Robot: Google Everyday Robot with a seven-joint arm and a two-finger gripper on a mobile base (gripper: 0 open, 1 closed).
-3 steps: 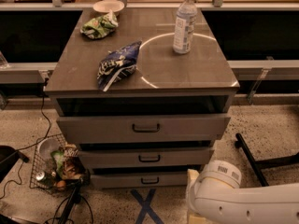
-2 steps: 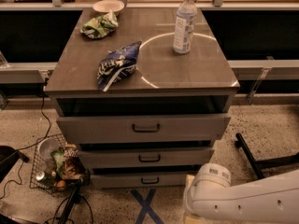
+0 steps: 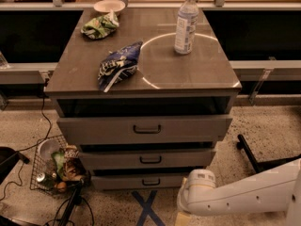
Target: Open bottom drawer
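Floor, nearest: blue tape cross on speckled terrazzo, in front of the desk's near edge.

White arm, smooth moulded shell, comes in from the lower right. Its rounded end with the gripper sits low, just right of the bottom drawer's right end, close to it; contact not confirmable. Jaws: spread or pressed together, cannot tell.

Bottom drawer: lowest of three, slimmest flat grey-brown front, small dark rectangular pull at centre. The front is set back under the middle drawer, with a dark gap above it. Nothing sits across the pull.

Top drawer: tallest and widest front, same style of pull.

Below the desk's near-left corner: wire basket on the floor, holding crumpled wrappers and a can. Black cable loops behind it. Right of the drawers: black bar lying on the floor.

Desk: matte grey-brown top with a thin white circle marked on it.
- Towards the near-left: blue crinkled chip bag, lying flat.
- Right of centre, inside the circle: clear plastic water bottle, upright, white cap.
- Far-left: green crumpled bag, touching a pale shallow bowl at the far edge.
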